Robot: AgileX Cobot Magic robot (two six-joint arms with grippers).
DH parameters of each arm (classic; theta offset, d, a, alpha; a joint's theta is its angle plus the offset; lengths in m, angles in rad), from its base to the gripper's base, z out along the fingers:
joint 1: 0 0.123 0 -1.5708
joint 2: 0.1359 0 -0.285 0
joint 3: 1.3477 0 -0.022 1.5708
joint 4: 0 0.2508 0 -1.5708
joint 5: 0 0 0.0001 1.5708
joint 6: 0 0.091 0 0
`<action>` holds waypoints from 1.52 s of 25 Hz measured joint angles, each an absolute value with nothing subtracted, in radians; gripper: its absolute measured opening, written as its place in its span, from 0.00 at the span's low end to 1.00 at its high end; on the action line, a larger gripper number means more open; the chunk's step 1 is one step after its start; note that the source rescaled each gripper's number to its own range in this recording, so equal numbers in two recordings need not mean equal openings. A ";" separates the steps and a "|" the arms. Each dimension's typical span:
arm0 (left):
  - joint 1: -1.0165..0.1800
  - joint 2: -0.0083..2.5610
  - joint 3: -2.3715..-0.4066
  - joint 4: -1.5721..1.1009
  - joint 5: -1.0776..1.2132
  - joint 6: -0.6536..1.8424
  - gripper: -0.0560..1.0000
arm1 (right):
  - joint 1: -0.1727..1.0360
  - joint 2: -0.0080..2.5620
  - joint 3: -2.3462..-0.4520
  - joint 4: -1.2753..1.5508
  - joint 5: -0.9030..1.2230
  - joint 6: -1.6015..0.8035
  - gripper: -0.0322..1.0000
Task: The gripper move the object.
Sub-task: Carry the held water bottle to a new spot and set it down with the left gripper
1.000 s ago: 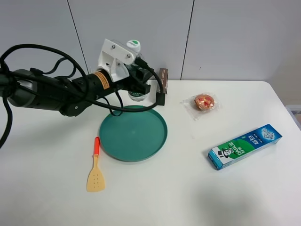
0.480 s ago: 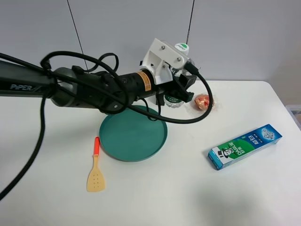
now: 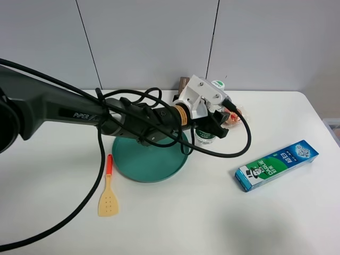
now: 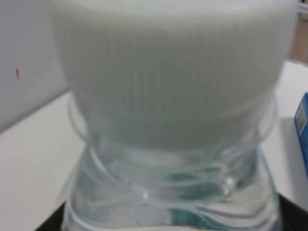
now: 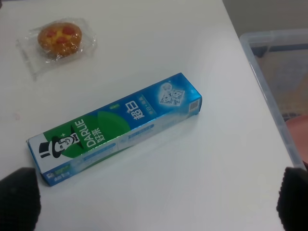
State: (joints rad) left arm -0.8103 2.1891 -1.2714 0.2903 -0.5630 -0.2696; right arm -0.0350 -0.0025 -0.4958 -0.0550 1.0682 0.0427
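Bottle [image 3: 204, 137] is right of plate [image 3: 139, 168], spatula [image 3: 108, 201] left (toothpaste box [image 3: 276, 165] farther right).

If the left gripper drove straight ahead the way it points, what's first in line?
Likely the wrapped pastry, right past the bottle held in the left gripper. Height is unclear; it might pass above.

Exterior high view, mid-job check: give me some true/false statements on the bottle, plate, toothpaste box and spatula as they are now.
1. The left gripper grips the water bottle. True.
2. The bottle is over the middle of the green plate. False: it is at the plate's right rim.
3. The toothpaste box lies flat on the table. True.
4. The spatula lies on the plate. False: it lies on the table, left of it.
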 joint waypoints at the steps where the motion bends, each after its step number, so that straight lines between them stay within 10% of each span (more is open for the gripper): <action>1: -0.810 2.200 -1.271 0.290 -0.573 -0.270 0.11 | -0.035 -0.002 -0.496 -0.055 1.068 0.043 1.00; 34: -0.810 2.323 -1.274 0.290 -0.735 -0.270 0.11 | -0.035 -0.002 -0.496 -0.055 1.068 0.043 1.00; 38: -0.810 2.315 -1.278 0.290 -0.765 -0.290 0.83 | -0.035 -0.002 -0.496 -0.055 1.068 0.043 1.00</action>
State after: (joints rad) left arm -0.8103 2.3149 -1.2778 0.2903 -0.7648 -0.2904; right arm -0.0350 -0.0025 -0.4958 -0.0550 1.0682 0.0427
